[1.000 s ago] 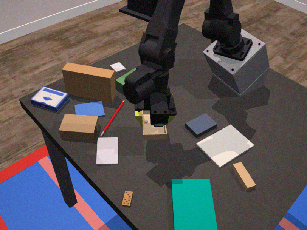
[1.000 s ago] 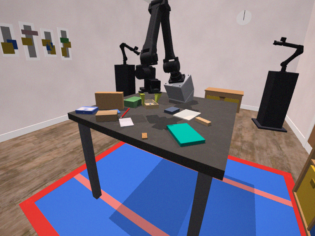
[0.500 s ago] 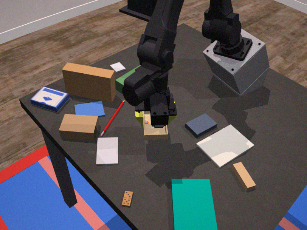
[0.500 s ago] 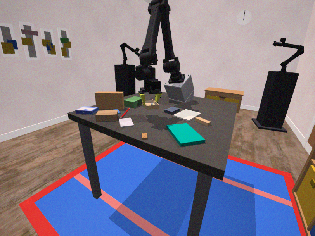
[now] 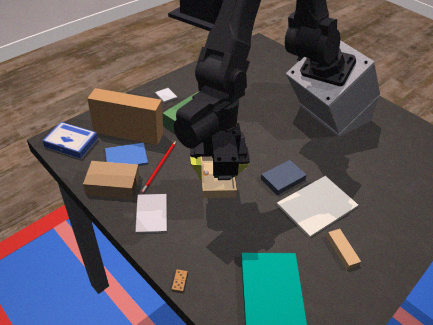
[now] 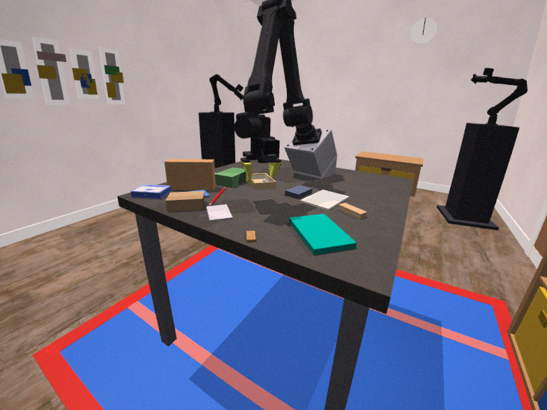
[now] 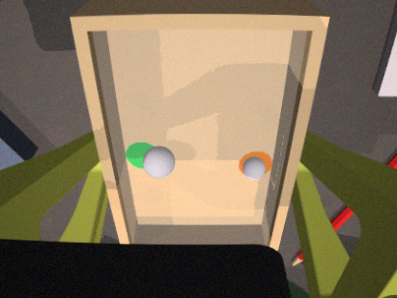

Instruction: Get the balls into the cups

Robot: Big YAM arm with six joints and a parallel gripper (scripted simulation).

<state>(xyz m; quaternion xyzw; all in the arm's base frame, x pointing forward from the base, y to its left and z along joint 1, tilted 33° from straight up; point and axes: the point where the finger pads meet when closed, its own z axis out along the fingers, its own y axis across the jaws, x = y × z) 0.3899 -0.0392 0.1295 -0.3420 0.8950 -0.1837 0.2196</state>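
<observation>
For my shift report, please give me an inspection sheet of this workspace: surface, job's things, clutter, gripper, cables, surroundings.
Surface: dark table, crowded.
Job's things: wooden puzzle; large ball overlaps the green cup, not centred; small ball in the orange cup.
Clutter: cardboard boxes, red pencil, domino, teal slab.
Gripper: gripper shut on the wooden puzzle's sides.
Cables: nothing seen.
Surroundings: blue-red mat, wall pictures.
</observation>
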